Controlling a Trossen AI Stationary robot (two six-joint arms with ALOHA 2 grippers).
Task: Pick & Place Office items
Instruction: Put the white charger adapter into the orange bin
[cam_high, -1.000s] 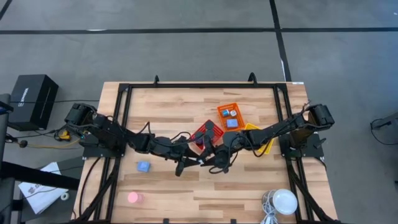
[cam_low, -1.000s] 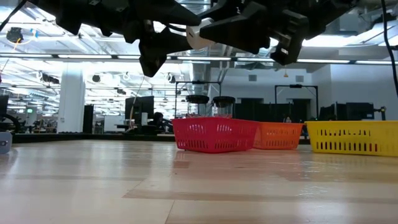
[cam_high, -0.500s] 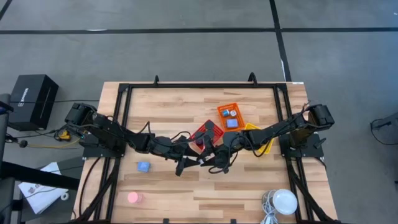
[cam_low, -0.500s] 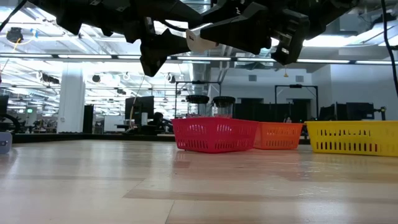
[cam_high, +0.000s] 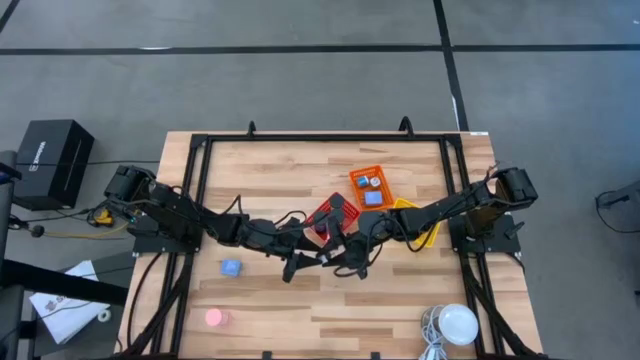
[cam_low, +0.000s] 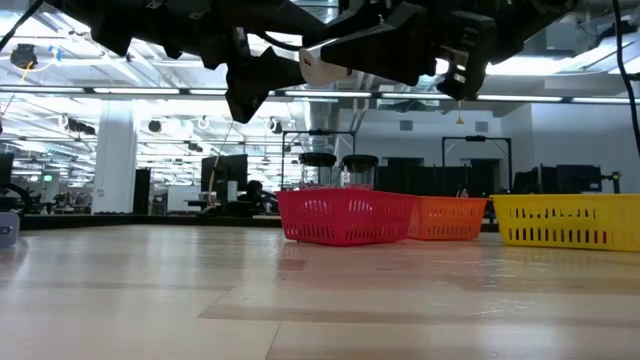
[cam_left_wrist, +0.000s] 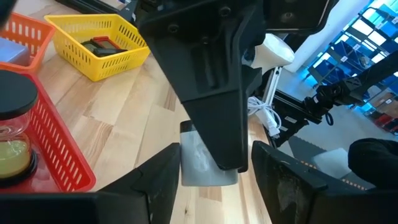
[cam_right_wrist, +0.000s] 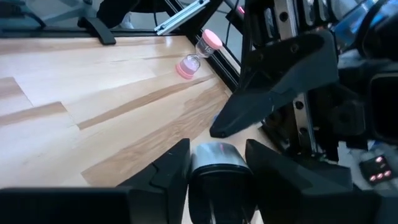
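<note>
Both arms meet above the middle of my desk (cam_high: 260, 190), in front of the red basket (cam_low: 345, 217). My right pincer (cam_right_wrist: 214, 163) is clamped on a silvery cylinder (cam_right_wrist: 215, 158), held between the parted fingers of my left pincer (cam_left_wrist: 211, 163). Pink piece (cam_high: 214, 317) lies near the desk's front left.

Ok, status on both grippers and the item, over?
Right gripper shut on silvery piece, mid-air over table centre. Left gripper open, fingers straddling the same piece. Red basket close by.
</note>
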